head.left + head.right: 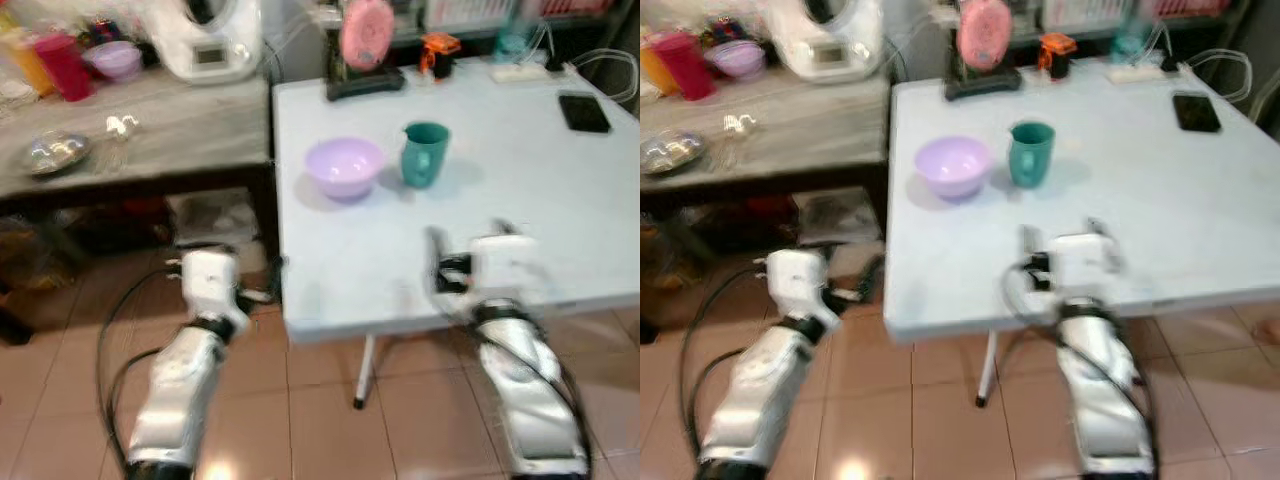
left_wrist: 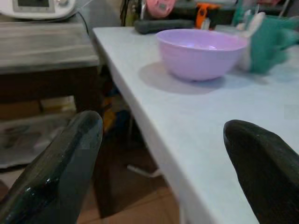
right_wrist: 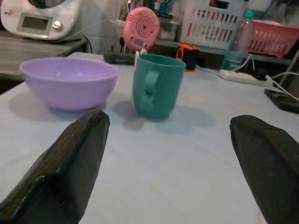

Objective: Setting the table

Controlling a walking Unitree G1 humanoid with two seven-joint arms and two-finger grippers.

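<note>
A lilac bowl [image 1: 344, 167] and a teal mug [image 1: 425, 153] stand side by side on the white table [image 1: 520, 190], the mug to the right of the bowl, its handle facing me. My right gripper [image 3: 163, 172] hovers open over the table's near edge, pointing at the mug, with nothing between its fingers [image 3: 70, 158]. My left gripper [image 2: 163, 177] is open and empty, low beside the table's left front corner, aimed toward the bowl [image 2: 201, 51] from slightly above table height.
A wooden side table [image 1: 170, 135] on the left carries a metal dish [image 1: 55, 152], a red cup [image 1: 65, 65], a purple bowl [image 1: 117, 58] and a white appliance [image 1: 210, 35]. A pink round device [image 1: 367, 35], black phone [image 1: 584, 112] and power strip [image 1: 530, 72] lie on the white table's far side.
</note>
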